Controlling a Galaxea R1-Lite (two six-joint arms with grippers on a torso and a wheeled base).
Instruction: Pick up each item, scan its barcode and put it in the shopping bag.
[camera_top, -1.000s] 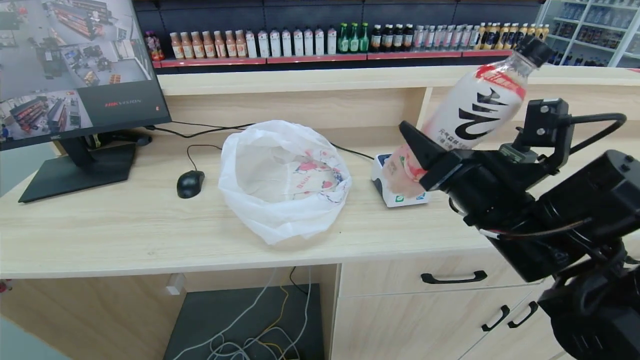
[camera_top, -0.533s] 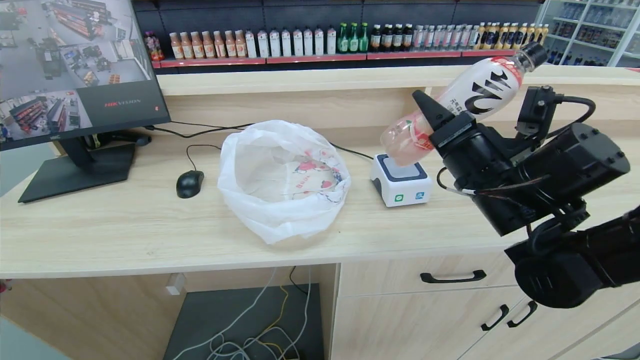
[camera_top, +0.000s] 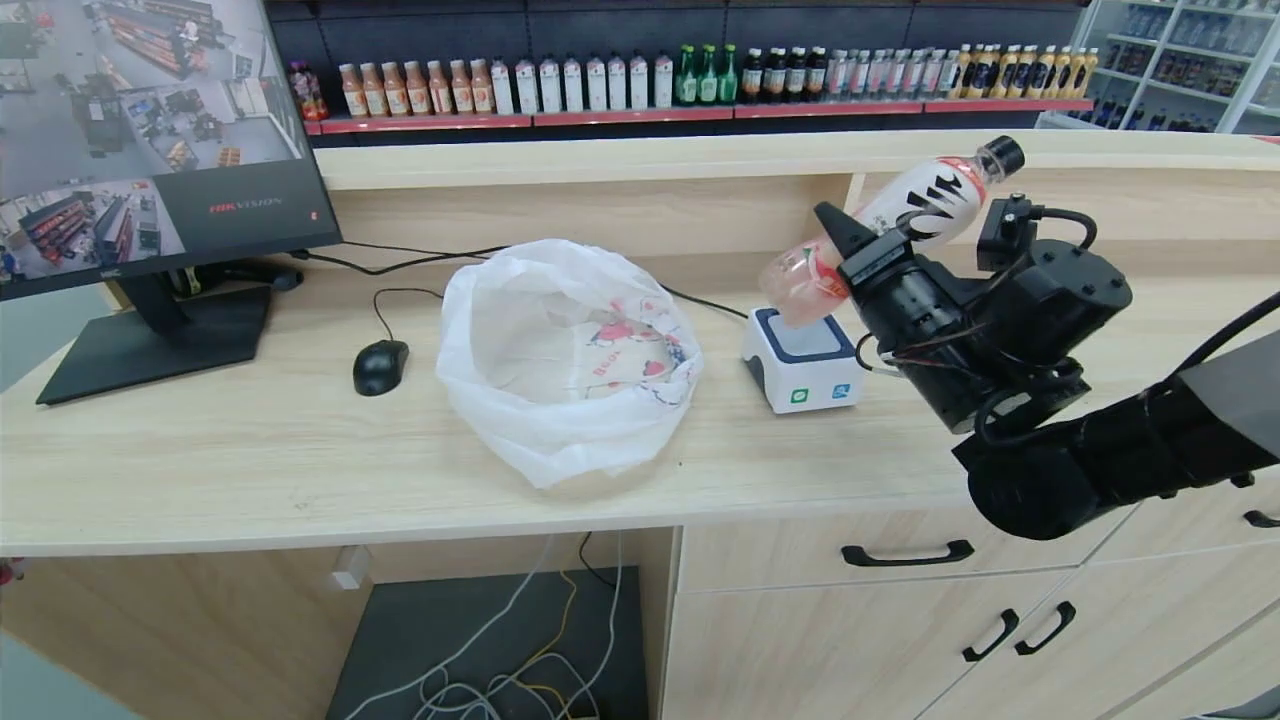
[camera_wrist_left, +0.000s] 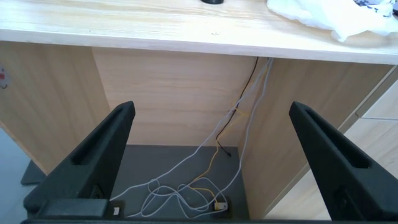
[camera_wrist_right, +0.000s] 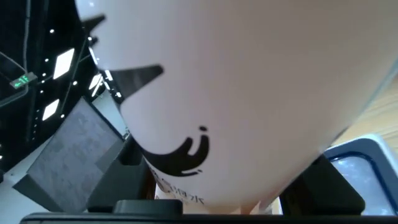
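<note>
Head view: right gripper (camera_top: 845, 250) has carried the bottle (camera_top: 925, 200) forward. Its base now hangs just above the scanner (camera_top: 800, 365), cap tilted up and to the right. Scan step likely underway; shopping bag (camera_top: 540, 440) next. Right arm reaches over the counter (camera_top: 250, 450), fingers clamped on the bottle's lower body. Left gripper (camera_wrist_left: 211, 155) spread wide in front of the counter.

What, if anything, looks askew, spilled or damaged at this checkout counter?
Nothing is spilled or damaged. Only the drink bottle is askew, held tilted in the right pincer above the barcode scanner, which suits scanning.
</note>
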